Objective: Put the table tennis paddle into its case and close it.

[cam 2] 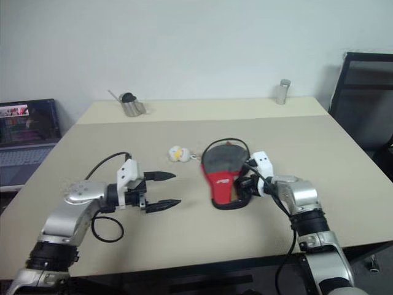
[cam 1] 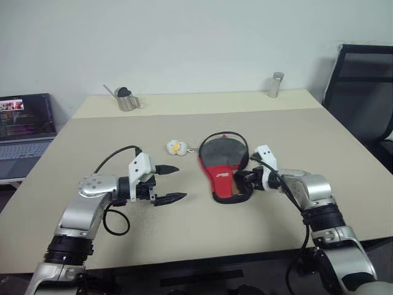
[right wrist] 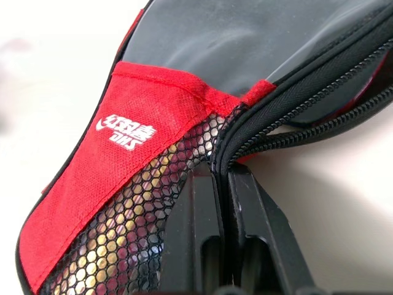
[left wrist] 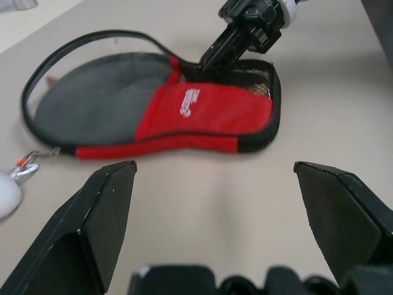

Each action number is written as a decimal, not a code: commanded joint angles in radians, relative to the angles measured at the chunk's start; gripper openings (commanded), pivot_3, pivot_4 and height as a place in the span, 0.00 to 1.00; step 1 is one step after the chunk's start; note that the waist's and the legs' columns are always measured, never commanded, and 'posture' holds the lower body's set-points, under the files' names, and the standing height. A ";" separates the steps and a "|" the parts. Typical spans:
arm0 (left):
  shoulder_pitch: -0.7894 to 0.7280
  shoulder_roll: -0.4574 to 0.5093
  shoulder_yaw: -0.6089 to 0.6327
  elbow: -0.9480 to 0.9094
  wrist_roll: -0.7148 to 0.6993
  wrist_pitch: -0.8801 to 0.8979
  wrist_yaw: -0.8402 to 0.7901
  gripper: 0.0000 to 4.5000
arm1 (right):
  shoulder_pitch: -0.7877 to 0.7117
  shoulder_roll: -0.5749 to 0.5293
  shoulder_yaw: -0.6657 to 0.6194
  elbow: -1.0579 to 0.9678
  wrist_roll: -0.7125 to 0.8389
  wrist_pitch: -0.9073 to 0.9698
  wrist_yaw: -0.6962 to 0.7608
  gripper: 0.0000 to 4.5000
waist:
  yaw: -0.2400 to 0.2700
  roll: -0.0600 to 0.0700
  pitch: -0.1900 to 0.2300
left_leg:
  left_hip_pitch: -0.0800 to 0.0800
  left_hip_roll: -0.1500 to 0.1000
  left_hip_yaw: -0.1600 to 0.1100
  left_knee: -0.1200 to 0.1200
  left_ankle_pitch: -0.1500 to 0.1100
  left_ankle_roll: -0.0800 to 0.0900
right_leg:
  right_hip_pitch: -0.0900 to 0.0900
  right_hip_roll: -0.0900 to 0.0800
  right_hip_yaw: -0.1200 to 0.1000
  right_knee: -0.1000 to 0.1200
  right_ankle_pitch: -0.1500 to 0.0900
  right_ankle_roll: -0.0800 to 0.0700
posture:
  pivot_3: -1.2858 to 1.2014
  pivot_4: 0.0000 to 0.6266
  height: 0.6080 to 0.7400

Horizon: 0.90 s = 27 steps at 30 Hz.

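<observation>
Nearest on the table [cam 1: 110, 246], left gripper [cam 1: 169, 183] hanging wide and empty; beyond, right gripper [cam 1: 244, 181] pinching shut on the case [cam 1: 223, 167] rim by the zip, likely closing it; paddle seemingly lying inside

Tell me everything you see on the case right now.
The soft black fabric paddle-shaped case lies flat on the beige table, round end away from the robot. It has a red lower panel, white logo and mesh pocket. Its zip gapes along one edge. The right claw is shut on that edge.
</observation>
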<state>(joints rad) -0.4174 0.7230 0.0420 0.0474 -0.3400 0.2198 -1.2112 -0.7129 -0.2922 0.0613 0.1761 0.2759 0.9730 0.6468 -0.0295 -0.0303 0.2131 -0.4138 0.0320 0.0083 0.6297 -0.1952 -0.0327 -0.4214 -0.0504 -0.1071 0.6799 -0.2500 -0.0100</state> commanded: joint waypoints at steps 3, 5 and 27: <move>0.062 0.043 0.044 -0.106 -0.061 0.038 -0.010 1.00 | 0.046 0.071 -0.004 -0.200 0.067 0.137 -0.071 0.00 | 0.002 0.000 0.000 | 0.000 0.000 0.000 0.000 0.000 0.000 | 0.000 -0.001 0.001 0.000 0.000 0.000 | 0.52 0.24 1.00; 0.083 0.051 0.048 -0.127 -0.072 0.049 -0.009 1.00 | 0.061 0.115 -0.026 -0.242 0.082 0.192 -0.114 0.00 | 0.002 0.000 0.000 | 0.000 -0.001 0.000 0.000 0.000 0.000 | 0.000 -0.003 0.002 0.000 0.000 0.000 | 0.52 0.24 1.00; 0.226 0.199 0.100 -0.258 -0.192 0.128 -0.124 1.00 | 0.333 0.310 -0.037 -0.699 0.186 0.599 -0.318 0.00 | 0.004 0.000 0.000 | -0.001 0.000 -0.003 -0.001 -0.001 -0.001 | -0.001 -0.003 0.002 -0.002 0.000 0.000 | 0.52 0.24 1.00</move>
<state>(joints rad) -0.1953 0.9025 0.1035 -0.1749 -0.5061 0.3465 -1.3167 -0.3892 0.0024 0.0043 -0.4807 0.4197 1.5475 0.3229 -0.0254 -0.0306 0.2129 -0.4151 0.0320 0.0050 0.6290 -0.1963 -0.0337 -0.4224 -0.0530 -0.1056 0.6774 -0.2504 -0.0102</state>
